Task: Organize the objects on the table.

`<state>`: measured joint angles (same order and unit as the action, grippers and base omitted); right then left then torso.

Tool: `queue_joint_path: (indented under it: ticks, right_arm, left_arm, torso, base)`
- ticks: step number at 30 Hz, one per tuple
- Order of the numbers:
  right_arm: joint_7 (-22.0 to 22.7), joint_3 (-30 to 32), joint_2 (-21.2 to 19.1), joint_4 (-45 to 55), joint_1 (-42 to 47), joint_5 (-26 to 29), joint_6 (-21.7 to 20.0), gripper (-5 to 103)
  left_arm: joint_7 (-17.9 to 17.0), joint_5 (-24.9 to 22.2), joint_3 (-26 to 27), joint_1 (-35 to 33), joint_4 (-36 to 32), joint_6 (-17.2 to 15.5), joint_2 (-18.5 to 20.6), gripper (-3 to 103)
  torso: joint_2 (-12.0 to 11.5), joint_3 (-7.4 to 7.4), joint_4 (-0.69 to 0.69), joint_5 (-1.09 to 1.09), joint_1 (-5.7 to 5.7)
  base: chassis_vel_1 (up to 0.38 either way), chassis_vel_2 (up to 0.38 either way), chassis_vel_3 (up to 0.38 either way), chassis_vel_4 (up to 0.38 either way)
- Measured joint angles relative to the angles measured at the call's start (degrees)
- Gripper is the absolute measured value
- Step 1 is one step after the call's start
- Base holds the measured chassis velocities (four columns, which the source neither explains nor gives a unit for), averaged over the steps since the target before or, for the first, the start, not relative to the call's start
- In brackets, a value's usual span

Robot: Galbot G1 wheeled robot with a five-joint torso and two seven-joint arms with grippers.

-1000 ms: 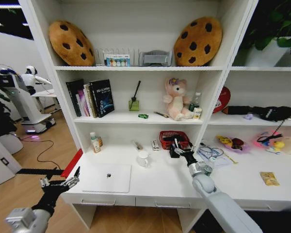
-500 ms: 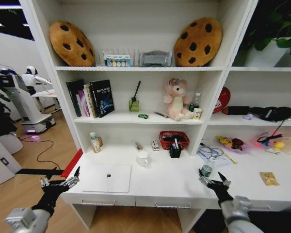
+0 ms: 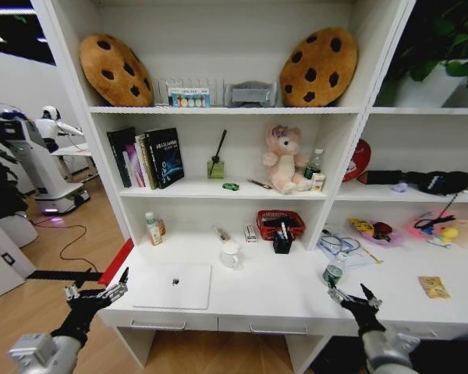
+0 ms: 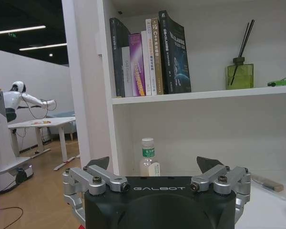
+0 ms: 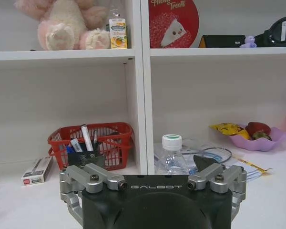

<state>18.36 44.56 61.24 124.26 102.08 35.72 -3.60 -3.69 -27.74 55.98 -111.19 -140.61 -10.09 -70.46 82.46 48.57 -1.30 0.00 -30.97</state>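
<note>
Left hand [image 3: 95, 294] released, fingers spread, empty — low off worktop's [image 3: 281, 292] front left corner. Silver laptop [image 3: 172, 285] closed, flat on worktop just beside left hand, toward shelving. Right hand [image 3: 357, 297] released, empty, low at worktop's front edge. Small clear bottle [image 3: 333, 272] just beyond right hand. Farther past it, black pen cup [image 3: 281, 242] holding pens, against red basket [image 3: 278, 221].

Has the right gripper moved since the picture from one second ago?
Yes. The right gripper was up by the red mesh basket; it has since pulled back to the table's front edge, open and empty.
</note>
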Motion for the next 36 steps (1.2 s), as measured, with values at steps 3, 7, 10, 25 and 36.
queue_joint_path:
  ticks: [3, 7, 10, 25, 36]
  right_arm:
    - [0.5, -1.3, 0.3, 0.3, -0.3, -0.2, -0.1, 100]
    - [0.8, -2.3, 1.2, 0.3, -0.3, -1.0, 0.1, 100]
    - [0.9, -2.6, 1.8, 0.2, -0.3, -1.4, 0.5, 100]
    - [0.6, -4.5, 1.3, -2.4, -3.5, -2.9, 1.4, 100]
    - [-3.2, -13.9, -3.2, -4.5, -10.5, -5.4, 4.7, 100]
  left_arm:
    - [0.0, 0.0, 0.0, 0.0, 0.0, 0.0, 0.0, 100]
    - [0.0, 0.0, 0.0, 0.0, 0.0, 0.0, 0.0, 100]
    - [0.0, 0.0, 0.0, 0.0, 0.0, 0.0, 0.0, 100]
    - [0.0, 0.0, 0.0, 0.0, 0.0, 0.0, 0.0, 100]
    - [0.0, 0.0, 0.0, 0.0, 0.0, 0.0, 0.0, 100]
  torso:
    - [0.0, 0.00, -0.02, 0.00, 0.00]
    - [0.0, -0.01, -0.04, 0.00, 0.00]
    - [0.0, 0.00, -0.04, -0.02, 0.00]
    - [0.0, -0.01, -0.02, -0.06, 0.02]
    - [0.0, 0.00, -0.02, -0.03, 0.01]
  base:
    - [0.000, 0.000, 0.000, 0.000]
    - [-0.027, -0.057, 0.035, 0.039]
    - [-0.121, -0.112, 0.106, 0.100]
    - [-0.186, -0.187, 0.185, 0.185]
    - [-0.028, -0.045, 0.023, 0.019]
